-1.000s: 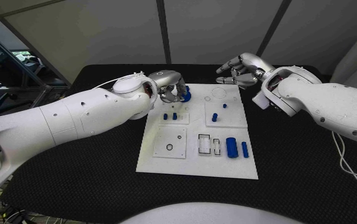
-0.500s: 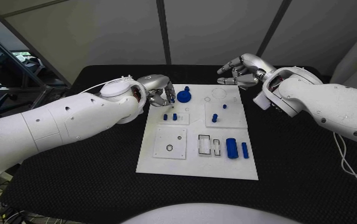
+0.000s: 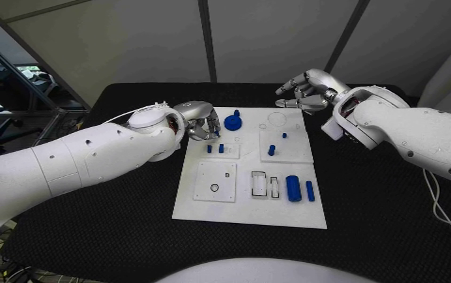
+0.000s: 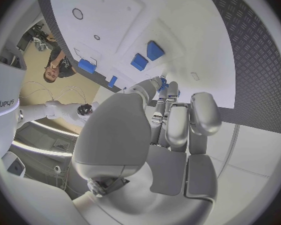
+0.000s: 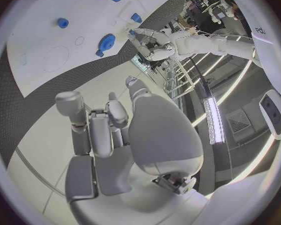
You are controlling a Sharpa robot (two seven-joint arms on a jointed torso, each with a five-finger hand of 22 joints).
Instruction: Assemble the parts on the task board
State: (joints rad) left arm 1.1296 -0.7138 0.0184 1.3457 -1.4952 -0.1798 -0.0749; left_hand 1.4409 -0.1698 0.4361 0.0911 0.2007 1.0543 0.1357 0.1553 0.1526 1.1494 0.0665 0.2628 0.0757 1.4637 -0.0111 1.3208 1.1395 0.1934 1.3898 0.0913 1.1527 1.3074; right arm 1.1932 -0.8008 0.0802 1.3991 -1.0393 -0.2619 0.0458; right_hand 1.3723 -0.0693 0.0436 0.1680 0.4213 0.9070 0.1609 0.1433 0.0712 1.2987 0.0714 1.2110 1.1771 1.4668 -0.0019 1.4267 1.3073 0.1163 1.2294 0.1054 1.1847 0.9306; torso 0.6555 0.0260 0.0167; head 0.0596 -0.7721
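Task board, head view: white plate lying mid-table on the black table. Blue gear sits near the board's far left corner. Two small blue pegs stand at the left edge; a blue cylinder lies near the right edge. Left hand hovers just off the far left corner beside the gear, fingers curled in, holding a small blue piece. Right hand hangs beyond the far edge, fingers apart, empty.

Left wrist view: left hand with fingers drawn together over the board; pegs lie beyond the fingertips.

Right wrist view: right hand spread above the table; gear rests on the board.
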